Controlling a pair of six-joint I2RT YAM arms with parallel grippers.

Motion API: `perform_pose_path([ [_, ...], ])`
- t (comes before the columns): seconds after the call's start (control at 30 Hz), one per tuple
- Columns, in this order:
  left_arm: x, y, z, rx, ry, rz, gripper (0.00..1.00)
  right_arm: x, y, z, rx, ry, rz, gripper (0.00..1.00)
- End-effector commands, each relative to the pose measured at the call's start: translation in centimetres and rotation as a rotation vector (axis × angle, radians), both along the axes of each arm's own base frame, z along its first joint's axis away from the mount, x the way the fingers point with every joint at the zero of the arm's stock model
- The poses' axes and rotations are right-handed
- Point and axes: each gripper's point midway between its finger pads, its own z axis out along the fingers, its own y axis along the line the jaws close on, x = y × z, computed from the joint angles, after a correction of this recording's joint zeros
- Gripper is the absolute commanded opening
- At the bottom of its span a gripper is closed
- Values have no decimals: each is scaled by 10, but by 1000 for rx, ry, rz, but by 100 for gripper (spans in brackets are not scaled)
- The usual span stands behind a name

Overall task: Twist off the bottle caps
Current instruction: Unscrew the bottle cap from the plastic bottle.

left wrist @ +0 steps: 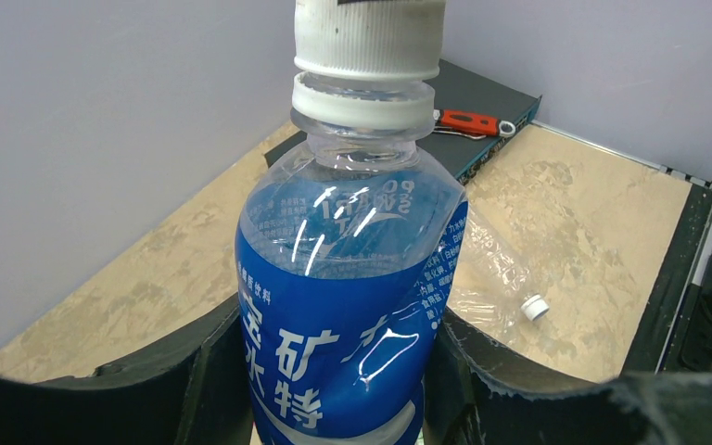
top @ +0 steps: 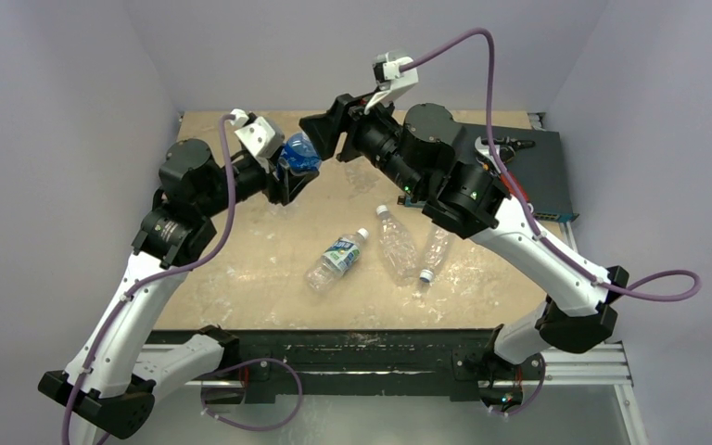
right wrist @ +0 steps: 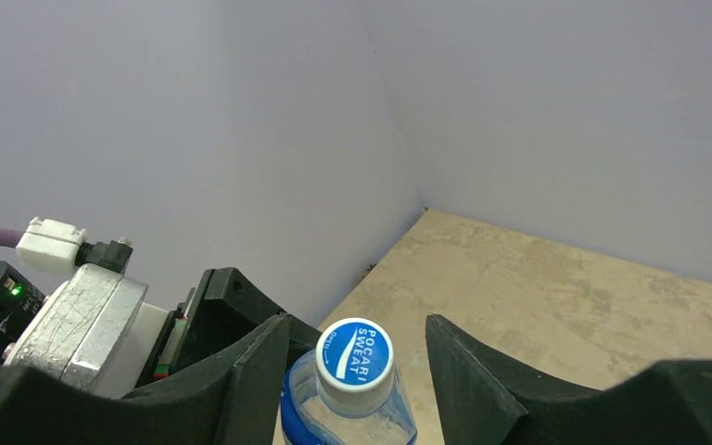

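Observation:
A bottle with a blue label point(left wrist: 352, 324) is held up off the table, my left gripper point(left wrist: 343, 371) shut on its body. Its cap point(right wrist: 356, 353) is white-sided with a blue top and points at my right gripper point(right wrist: 357, 362). That gripper's black fingers point(right wrist: 250, 380) stand on either side of the cap with a gap on each side. In the top view the held bottle point(top: 301, 153) sits between the left gripper point(top: 286, 178) and the right gripper point(top: 323, 134) at the back of the table. Three more capped bottles lie on the table: a labelled one point(top: 338, 260) and two crinkled clear ones point(top: 396, 243) point(top: 436, 252).
A dark flat box point(top: 538, 176) with a red tool point(left wrist: 468, 122) on it sits at the back right corner. Grey walls close in the back and left sides. One clear bottle's white cap point(left wrist: 535, 307) shows on the table behind the held bottle.

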Motion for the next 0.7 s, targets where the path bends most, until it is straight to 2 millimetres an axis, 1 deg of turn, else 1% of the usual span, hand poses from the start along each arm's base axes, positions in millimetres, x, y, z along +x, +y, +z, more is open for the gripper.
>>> perform_pose_path([
  [0.0, 0, 4, 14, -5, -65, 19, 10, -4, -5, 16, 42, -24, -2, 62],
  [0.1, 0, 4, 15, -7, -67, 19, 10, -3, -1, 13, 33, -19, 6, 62],
  [0.37, -1, 3, 19, -17, -73, 15, 10, -7, 10, 5, 29, -2, 61, 58],
  [0.47, -2, 3, 20, -22, -75, 10, 10, -7, 13, 3, 25, 4, 69, 51],
  [0.6, -2, 2, 20, -25, -71, 8, 10, -9, 12, 5, 37, -1, 74, 38],
  [0.67, -3, 2, 22, -29, -75, 7, 10, -9, 13, 5, 38, -1, 75, 35],
])
